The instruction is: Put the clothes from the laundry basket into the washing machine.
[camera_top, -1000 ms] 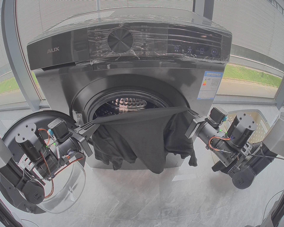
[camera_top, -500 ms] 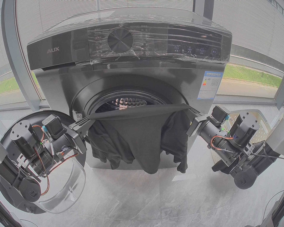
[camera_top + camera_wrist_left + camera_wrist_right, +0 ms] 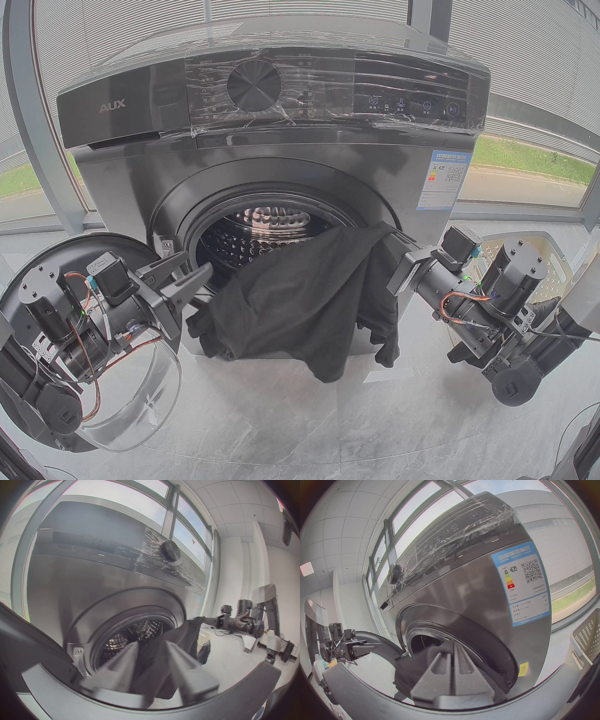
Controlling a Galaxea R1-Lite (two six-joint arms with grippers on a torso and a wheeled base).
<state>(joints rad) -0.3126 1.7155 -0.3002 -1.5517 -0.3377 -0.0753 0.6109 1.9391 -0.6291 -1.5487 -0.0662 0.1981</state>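
Glass-paned, the round open door (image 3: pixel 140 390) sits far left, swung clear so we can reach the drum. Beside it our left claw (image 3: pixel 195 267) stands wide and empty. The black cloth garment (image 3: pixel 300 300) hangs across the lower mouth of the dark grey steel washing machine (image 3: pixel 125 181) (most of it is outside, we judge). Our right claw (image 3: pixel 453 650) is clamped on its upper corner, holding it up to the opening. The white perforated laundry basket (image 3: pixel 550 275) waits far right.
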